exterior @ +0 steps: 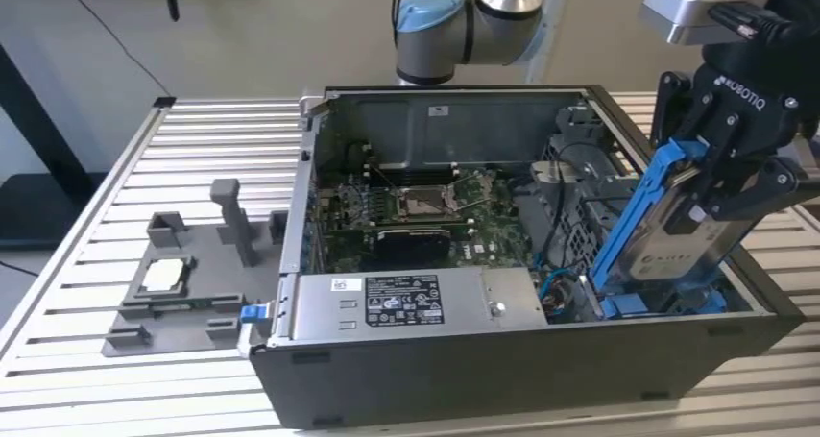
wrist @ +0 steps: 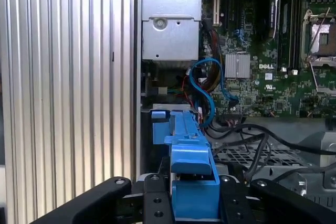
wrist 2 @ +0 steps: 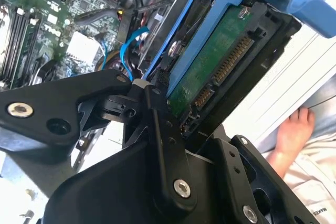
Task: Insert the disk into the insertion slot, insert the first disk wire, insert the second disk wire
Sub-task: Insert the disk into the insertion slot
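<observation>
One disk (exterior: 675, 248), one computer case (exterior: 513, 379)

The lower end of the flat silver-grey disk (exterior: 673, 253) in its bright blue plastic carrier lay out of sight behind the dark grey metal wall of the open computer case (exterior: 513, 370) in the exterior view, so how deep it reached could not be told. The black gripper (exterior: 711, 187) clamped on it was cut by that picture's right edge, the grey robot arm (exterior: 487, 29) by the top. In the second wrist view black fingers (wrist 2: 160, 132) covered the disk's near corner, and a person's bare limb (wrist 2: 296, 132), hand or foot, was half hidden behind the gripper's body.
</observation>
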